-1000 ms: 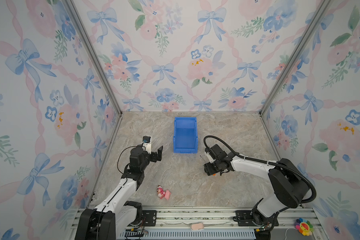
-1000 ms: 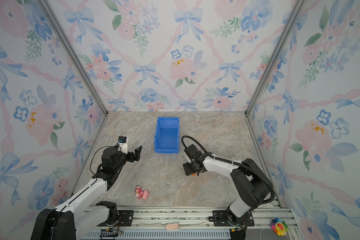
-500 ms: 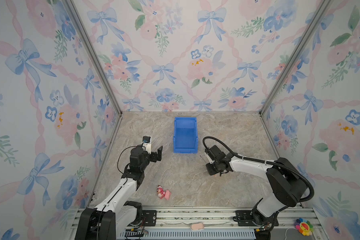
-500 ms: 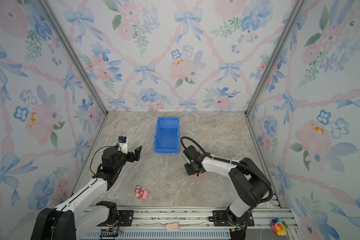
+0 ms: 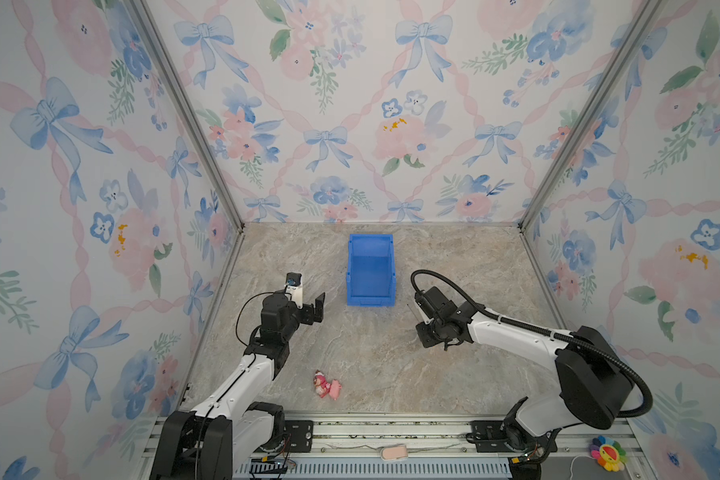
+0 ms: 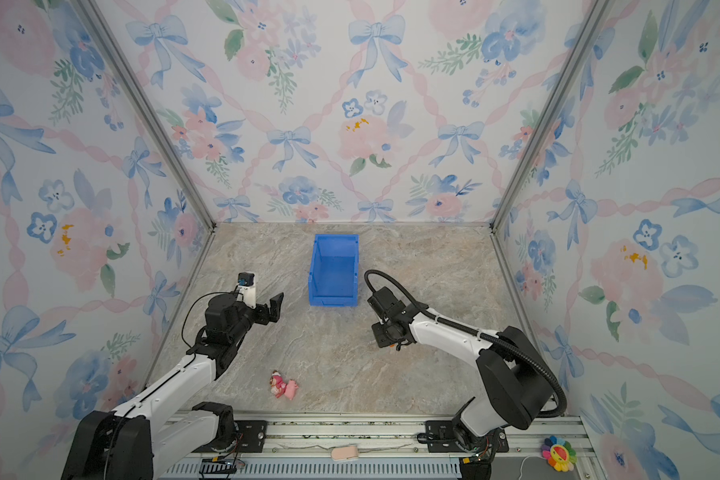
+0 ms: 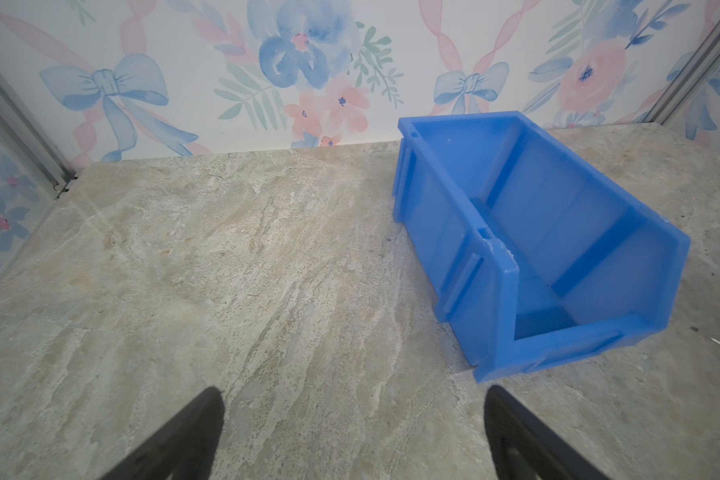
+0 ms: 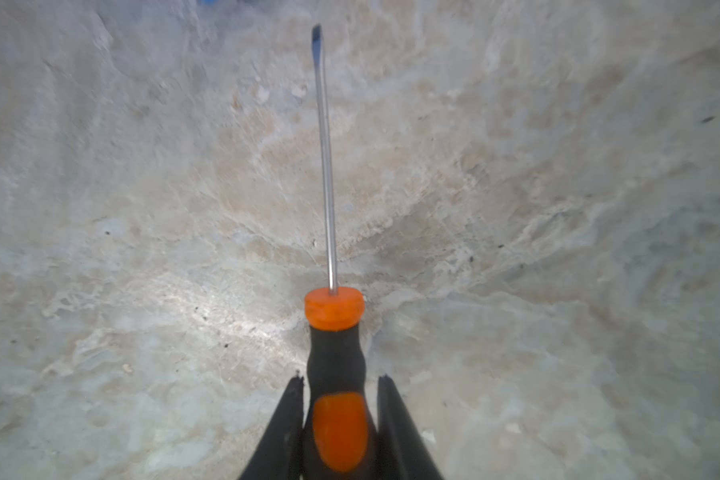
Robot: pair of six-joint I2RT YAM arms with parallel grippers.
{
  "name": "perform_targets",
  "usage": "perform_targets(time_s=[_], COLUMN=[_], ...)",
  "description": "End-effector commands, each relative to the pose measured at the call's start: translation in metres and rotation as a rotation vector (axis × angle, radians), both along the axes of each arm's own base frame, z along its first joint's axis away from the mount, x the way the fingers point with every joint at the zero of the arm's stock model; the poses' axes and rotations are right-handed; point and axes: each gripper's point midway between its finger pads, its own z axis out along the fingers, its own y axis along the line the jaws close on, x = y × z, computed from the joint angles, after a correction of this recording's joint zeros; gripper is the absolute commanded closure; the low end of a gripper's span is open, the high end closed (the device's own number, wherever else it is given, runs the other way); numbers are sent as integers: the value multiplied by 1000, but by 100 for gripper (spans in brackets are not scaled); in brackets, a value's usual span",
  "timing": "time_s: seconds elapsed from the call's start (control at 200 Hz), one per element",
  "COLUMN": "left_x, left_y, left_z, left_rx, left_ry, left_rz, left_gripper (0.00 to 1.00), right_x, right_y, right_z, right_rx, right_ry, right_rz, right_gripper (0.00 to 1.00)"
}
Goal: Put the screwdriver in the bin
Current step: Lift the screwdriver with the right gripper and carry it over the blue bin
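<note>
The jaws of the right gripper (image 8: 341, 378) are closed tight on the screwdriver (image 8: 334, 309), one black finger on each side of the orange-and-black handle. The thin shaft sticks straight out ahead of them over the marbled table (image 5: 371, 365). Gripping the handle looks sensible, since it is the thickest part and the bare shaft would give the pads little to bite on. Whether the tool is clear of the surface or resting on it cannot be told. In a top view this gripper sits low, near the front right corner of the bin (image 5: 370, 300) but apart from it. The bin stands empty toward the back middle, its lower lip facing the robot, which should let the tool go in tip first with little lift. The left gripper (image 7: 354, 390) has its jaws spread wide and holds nothing; it hangs on the bin's other side, probably parked so the path stays free. A pink toy figure (image 5: 327, 384) lies near the front edge, well apart from all this
</note>
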Motion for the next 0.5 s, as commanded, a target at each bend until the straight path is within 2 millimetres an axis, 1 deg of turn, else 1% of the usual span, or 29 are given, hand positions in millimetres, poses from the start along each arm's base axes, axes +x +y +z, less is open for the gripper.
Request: perform_targets(time_s=[0.0, 0.095, 0.195, 0.255, 0.345, 0.44, 0.455, 0.47, 0.475, 0.495], left_x=[1, 2, 2, 2, 3, 3, 3, 3, 3, 3], left_y=[-1, 0, 0, 1, 2, 3, 3, 4, 4, 5], left_z=[2, 1, 2, 2, 3, 4, 4, 4, 4, 5], left_rx=[11, 13, 13, 14, 14, 18, 20, 20, 21, 21], left_ry=[-6, -4, -5, -7, -9, -11, -12, -12, -13, -15], left_rz=[-2, 4, 4, 6, 12, 20, 21, 23, 23, 27], left_gripper=[2, 2, 2, 2, 2, 2, 2, 2, 2, 2], right_x=[12, 26, 42, 51, 65, 79, 81, 84, 85, 88], right_y=[0, 3, 21, 34, 50, 75, 79, 84, 85, 90], right_z=[41, 68, 99, 113, 125, 133, 137, 129, 134, 135], right_rx=[4, 7, 80, 127, 184, 264, 280, 275, 284, 294], right_ry=[-75, -121, -172, -185, -181, -162, -164, -147, -152, -148], right_rz=[-53, -89, -95, -101, -142, -150, -148, -147, -146, -144], right_gripper=[100, 100, 100, 100, 100, 100, 100, 100, 100, 100])
